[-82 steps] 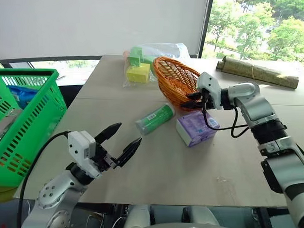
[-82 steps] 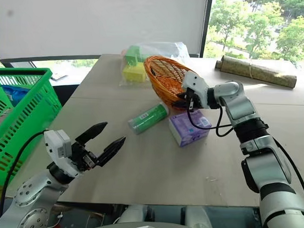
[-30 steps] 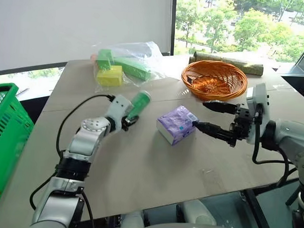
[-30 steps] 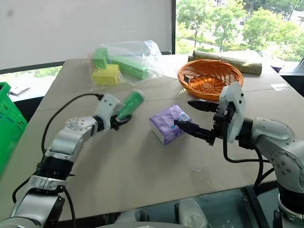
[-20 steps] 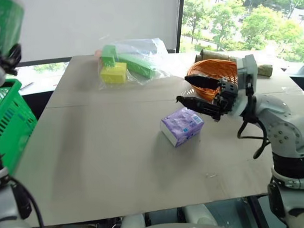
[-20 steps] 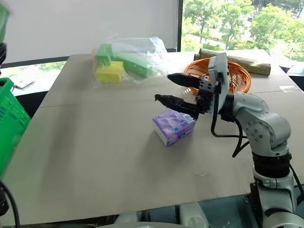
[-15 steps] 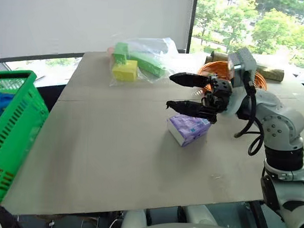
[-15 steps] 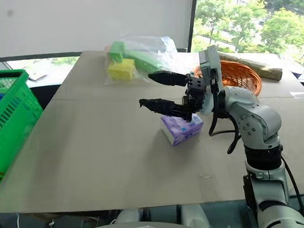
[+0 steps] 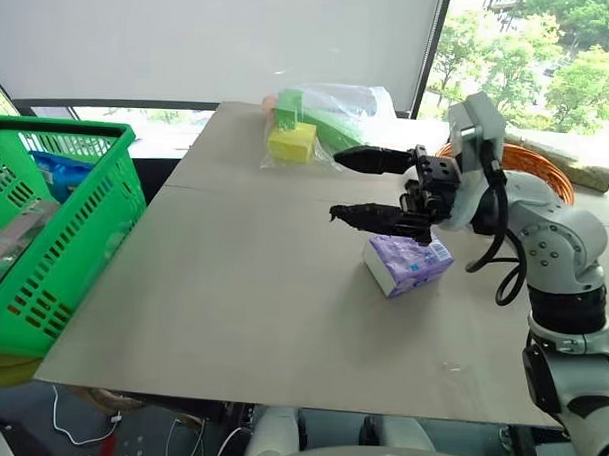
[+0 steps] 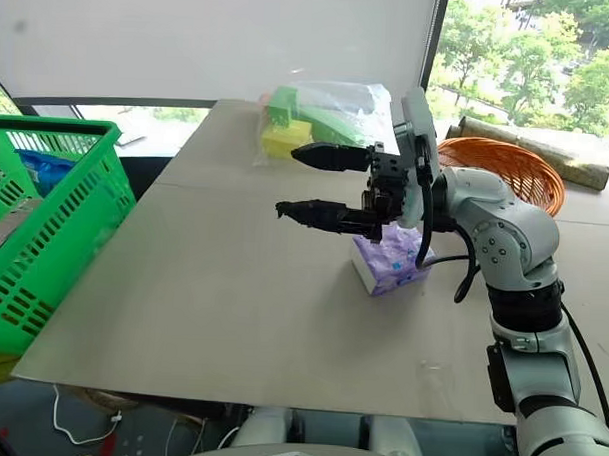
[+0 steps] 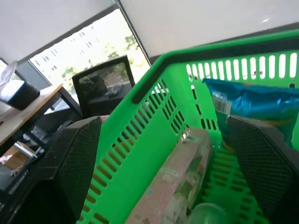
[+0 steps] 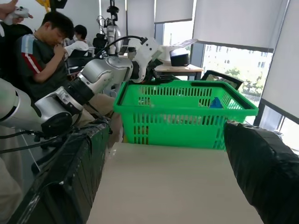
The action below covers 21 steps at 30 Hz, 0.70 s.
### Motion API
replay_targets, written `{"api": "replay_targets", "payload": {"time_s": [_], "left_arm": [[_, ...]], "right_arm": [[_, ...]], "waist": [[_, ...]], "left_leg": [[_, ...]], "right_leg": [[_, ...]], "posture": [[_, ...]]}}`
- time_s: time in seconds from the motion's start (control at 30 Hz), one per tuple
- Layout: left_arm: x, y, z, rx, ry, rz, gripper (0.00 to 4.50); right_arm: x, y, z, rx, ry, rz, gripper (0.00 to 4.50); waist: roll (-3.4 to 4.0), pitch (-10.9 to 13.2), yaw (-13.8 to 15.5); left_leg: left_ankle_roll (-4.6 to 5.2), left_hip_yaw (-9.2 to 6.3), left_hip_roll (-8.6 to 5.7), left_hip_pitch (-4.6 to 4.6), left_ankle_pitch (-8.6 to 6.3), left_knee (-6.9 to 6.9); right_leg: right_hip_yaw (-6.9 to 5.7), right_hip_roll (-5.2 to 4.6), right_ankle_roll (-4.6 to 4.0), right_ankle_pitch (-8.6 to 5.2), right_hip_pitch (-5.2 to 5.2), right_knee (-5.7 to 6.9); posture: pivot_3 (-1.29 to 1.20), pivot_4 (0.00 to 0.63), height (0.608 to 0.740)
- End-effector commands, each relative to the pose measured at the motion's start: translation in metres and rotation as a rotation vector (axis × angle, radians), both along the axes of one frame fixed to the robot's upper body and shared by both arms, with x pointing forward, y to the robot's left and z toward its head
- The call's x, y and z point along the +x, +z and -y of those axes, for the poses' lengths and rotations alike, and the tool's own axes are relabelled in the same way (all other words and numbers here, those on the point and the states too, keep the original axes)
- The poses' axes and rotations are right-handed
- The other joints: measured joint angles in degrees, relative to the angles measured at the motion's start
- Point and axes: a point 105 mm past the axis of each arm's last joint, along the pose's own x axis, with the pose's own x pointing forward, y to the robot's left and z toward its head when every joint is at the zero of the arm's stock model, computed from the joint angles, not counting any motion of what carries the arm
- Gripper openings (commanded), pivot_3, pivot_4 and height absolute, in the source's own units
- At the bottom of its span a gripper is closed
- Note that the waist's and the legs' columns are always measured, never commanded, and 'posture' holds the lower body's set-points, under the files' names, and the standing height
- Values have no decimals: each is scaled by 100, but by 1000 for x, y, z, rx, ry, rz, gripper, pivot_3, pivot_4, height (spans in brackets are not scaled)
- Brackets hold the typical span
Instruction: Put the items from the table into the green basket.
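Right gripper (image 9: 371, 187) open, empty, fingers spread wide, hovering mid-frame just above and left of purple tissue pack (image 9: 407, 265). Pack lies on table (image 9: 232, 306), centre-right. Green basket (image 9: 59, 249) at left edge, beside table. Left gripper (image 11: 163, 177) open over basket, fingers wide apart, holding nothing; green roll (image 11: 203, 215) lying inside basket below it, beside blue bag (image 11: 252, 105) and pink packet (image 11: 180, 179). Orange wicker basket (image 9: 542, 171) upper right. Clear bag of green and yellow blocks (image 9: 313, 123) top centre.
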Motion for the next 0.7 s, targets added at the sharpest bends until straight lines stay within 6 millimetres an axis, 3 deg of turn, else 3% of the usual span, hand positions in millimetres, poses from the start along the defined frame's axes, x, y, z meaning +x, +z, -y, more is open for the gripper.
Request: {"api": "replay_targets", "payload": {"time_s": [0.03,0.1,0.17,0.3,0.37,0.5,0.57,0.7], "left_arm": [[29,27,47,7,-276,145,4481],[46,24,98,-67,-575,158,4481],[47,6,147,-127,-858,77,4481],[9,-40,229,-328,-1309,-206,4481],[-2,-47,244,-364,-1377,-270,4481],[-12,-59,253,-362,-1410,-374,4481],[-5,-66,257,-322,-1397,-409,4481],[16,-76,293,-277,-1458,-404,4481]], "right_arm": [[3,1,11,-39,-82,72,4162],[13,-18,21,-138,-156,100,4162],[18,-40,30,-241,-190,132,4162],[19,-92,56,-527,-194,174,4162],[25,-108,65,-629,-224,245,4162],[36,-123,71,-702,-250,347,4162],[40,-126,76,-718,-258,356,4162],[41,-119,78,-657,-279,328,4162]], "waist": [[3,-3,-47],[11,-12,-53],[9,-20,-62],[35,-14,-287],[54,-9,-368],[91,2,-405],[118,17,-372],[123,26,-276]], "left_leg": [[0,-1,1,-1,0,0],[0,0,2,0,0,0],[1,1,-2,-2,0,4],[32,24,5,3,16,6],[34,27,12,8,16,6],[35,27,43,19,18,24],[35,25,63,46,18,33],[34,28,69,112,17,36]], "right_leg": [[-6,0,0,0,0,0],[-8,0,0,0,0,0],[-12,-6,1,0,5,-1],[-8,-2,1,0,3,0],[-7,7,-1,-2,5,2],[3,66,-13,4,8,13],[12,103,-16,4,38,9],[14,122,-15,2,101,7]], "posture": [[-63,0,740],[-67,0,740],[-76,0,740],[-93,0,740],[-98,0,740],[-94,0,740],[-92,0,740],[-91,0,740]]}}
